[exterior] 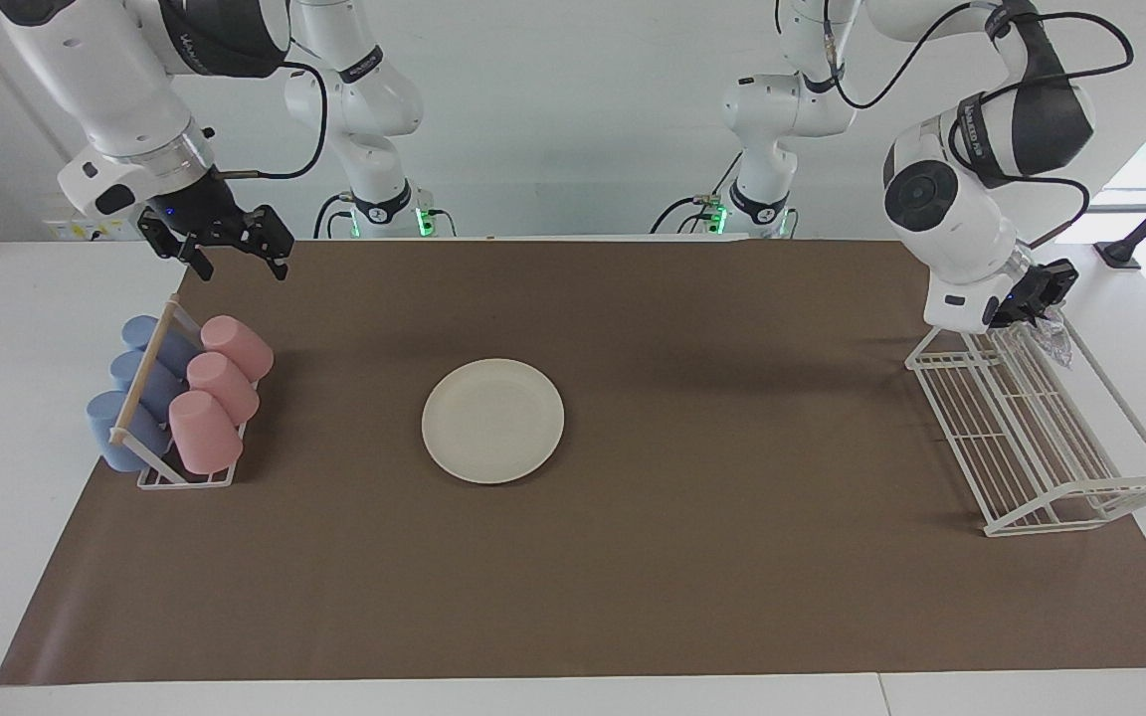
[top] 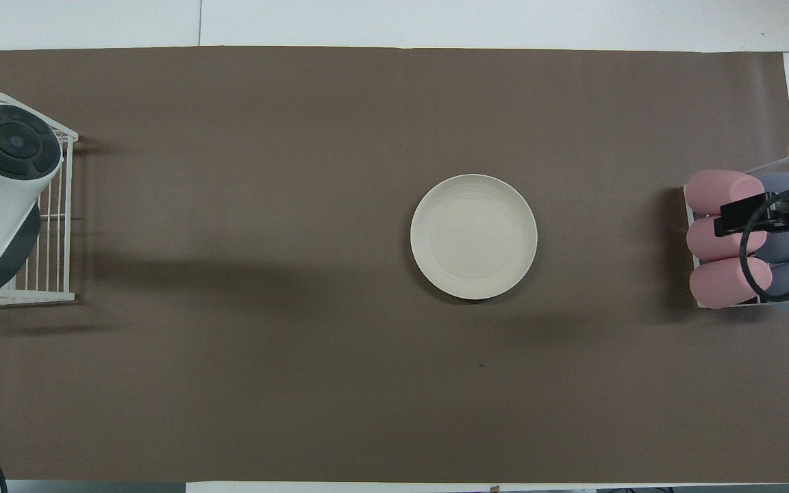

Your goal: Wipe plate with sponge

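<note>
At right edge of facing view, your left gripper (exterior: 1039, 310) sat clamped on sponge (exterior: 1052, 336) over wire rack (exterior: 1050, 438). Plate (exterior: 492, 421) mid-frame, unwiped; wiping all remained. Right gripper (exterior: 233, 257) waited wide open, empty, upper left.

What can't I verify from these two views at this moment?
- Left claw and the sponge it carries over the white wire rack: hidden in the overhead view by the arm's own wrist.
- Blue cups: largely covered in the overhead view by the right claw and its cable.
- Plate: cleanliness too faint to judge.
</note>
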